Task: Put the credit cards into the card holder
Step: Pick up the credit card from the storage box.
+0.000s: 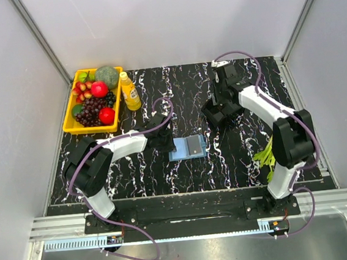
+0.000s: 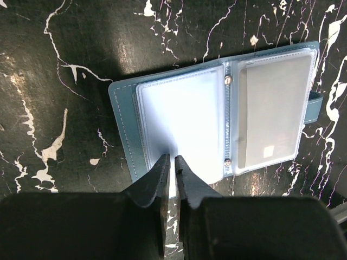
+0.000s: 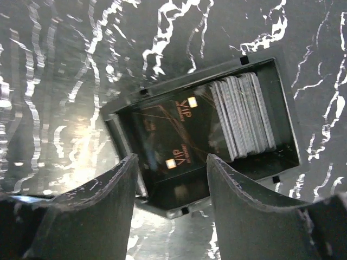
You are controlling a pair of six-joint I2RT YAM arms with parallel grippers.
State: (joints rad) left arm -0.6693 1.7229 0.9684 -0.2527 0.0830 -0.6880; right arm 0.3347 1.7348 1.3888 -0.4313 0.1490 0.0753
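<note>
My left claw (image 2: pixel 169 158) pinched shut on near edge of open blue folding card holder (image 2: pixel 184 116), table centre. My right claw (image 3: pixel 171 160) open, empty, over black plastic box (image 3: pixel 282 70) far right, holding stacked thin grey credit cards (image 3: pixel 241 116). Risk: stack packed tight, I grab several.

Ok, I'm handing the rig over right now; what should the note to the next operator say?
Left gripper: shut on the near edge of the card holder, lying open on the table.
Right gripper: open, empty, above the black box of credit cards.
Done: one card in a sleeve.
Left: other sleeve looks empty; pick cards from the box, slot them in.
</note>
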